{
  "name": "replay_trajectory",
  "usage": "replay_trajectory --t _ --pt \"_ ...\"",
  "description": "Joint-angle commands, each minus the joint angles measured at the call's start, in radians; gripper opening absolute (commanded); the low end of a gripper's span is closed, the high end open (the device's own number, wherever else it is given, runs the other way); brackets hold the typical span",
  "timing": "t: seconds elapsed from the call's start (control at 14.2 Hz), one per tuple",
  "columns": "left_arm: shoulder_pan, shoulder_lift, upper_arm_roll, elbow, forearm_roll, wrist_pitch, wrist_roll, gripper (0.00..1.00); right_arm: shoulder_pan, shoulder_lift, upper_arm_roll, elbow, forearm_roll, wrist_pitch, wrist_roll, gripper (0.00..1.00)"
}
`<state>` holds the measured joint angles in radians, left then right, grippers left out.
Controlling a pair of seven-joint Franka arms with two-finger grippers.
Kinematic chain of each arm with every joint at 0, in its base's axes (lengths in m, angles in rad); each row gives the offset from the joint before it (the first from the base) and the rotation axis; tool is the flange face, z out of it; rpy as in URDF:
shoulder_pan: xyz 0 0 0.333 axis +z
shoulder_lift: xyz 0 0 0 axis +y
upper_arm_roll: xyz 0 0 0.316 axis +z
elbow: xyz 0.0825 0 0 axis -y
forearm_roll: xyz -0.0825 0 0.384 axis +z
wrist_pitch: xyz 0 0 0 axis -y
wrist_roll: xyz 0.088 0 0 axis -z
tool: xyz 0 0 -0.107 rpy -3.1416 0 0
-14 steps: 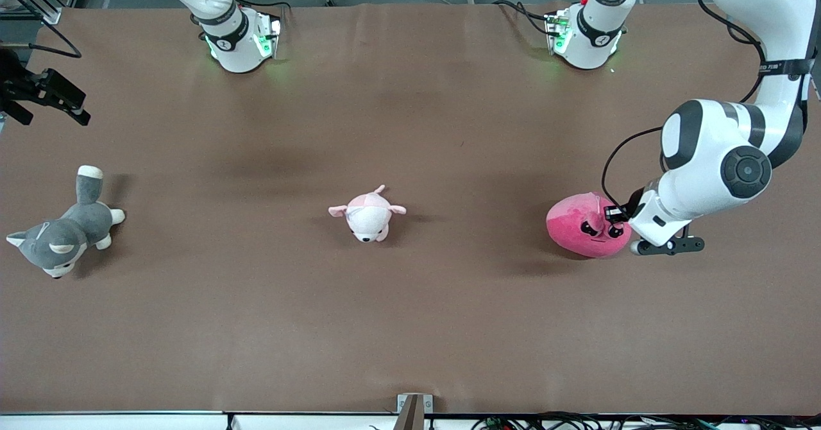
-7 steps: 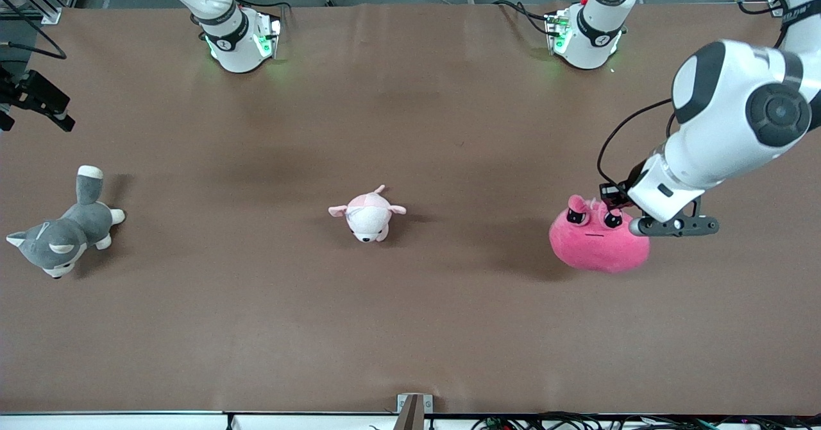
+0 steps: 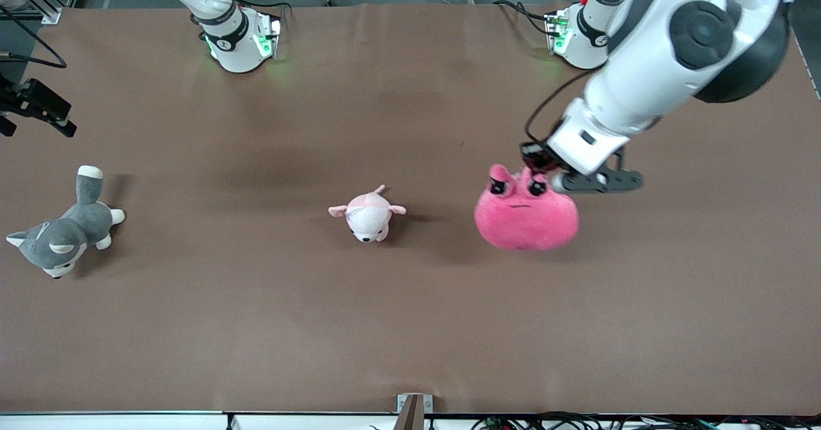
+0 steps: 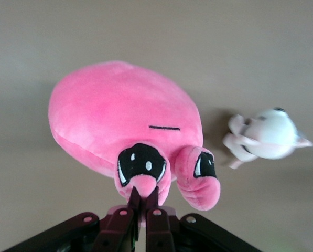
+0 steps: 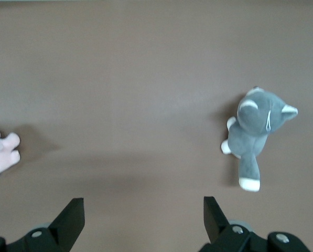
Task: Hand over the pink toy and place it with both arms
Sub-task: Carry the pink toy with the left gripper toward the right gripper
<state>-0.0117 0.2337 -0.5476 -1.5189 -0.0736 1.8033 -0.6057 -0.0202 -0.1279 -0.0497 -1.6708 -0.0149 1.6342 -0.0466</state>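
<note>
The pink toy (image 3: 526,215), a hot-pink blob plush with black angry eyes, hangs in the air over the table, beside the small pale pink plush and toward the left arm's end. My left gripper (image 3: 537,168) is shut on one of its ear-like bumps. In the left wrist view the gripper (image 4: 144,191) pinches the bump under one eye, and the toy's body (image 4: 125,115) hangs beneath. My right gripper (image 3: 37,106) is open and empty at the right arm's end of the table, up over the edge. In the right wrist view the right gripper (image 5: 144,202) has its fingers wide apart over bare table.
A small pale pink-and-white plush (image 3: 367,215) lies at the table's middle; it also shows in the left wrist view (image 4: 266,134) and in the right wrist view (image 5: 1,152). A grey-and-white plush dog (image 3: 64,231) lies at the right arm's end and shows in the right wrist view (image 5: 256,131).
My left arm has lifted the pink toy off the table and carried it toward the middle, closer to the pale pink plush. The right gripper has barely moved.
</note>
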Motion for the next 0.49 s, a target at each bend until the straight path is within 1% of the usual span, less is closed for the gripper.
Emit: replay_trajectory --t 0.0,0.14,0.21,0.42 --pt "-0.110 0.065 -0.025 0.118 -0.009 -0.021 -0.185 0.00 -0.003 -0.002 -0.004 0.025 -0.011 -0.042 0.013 1.00" --pt "-0.184 0.085 -0.025 0.169 -0.011 -0.006 -0.326 0.00 -0.014 -0.001 -0.006 0.029 -0.008 -0.056 0.004 1.00" --pt "-0.220 0.087 -0.025 0.178 -0.011 0.011 -0.356 0.00 -0.006 0.002 -0.002 0.031 -0.008 -0.057 0.004 1.00" --pt "-0.292 0.087 -0.025 0.180 -0.018 0.128 -0.451 0.00 0.011 0.008 0.004 0.022 -0.007 -0.066 0.002 1.00"
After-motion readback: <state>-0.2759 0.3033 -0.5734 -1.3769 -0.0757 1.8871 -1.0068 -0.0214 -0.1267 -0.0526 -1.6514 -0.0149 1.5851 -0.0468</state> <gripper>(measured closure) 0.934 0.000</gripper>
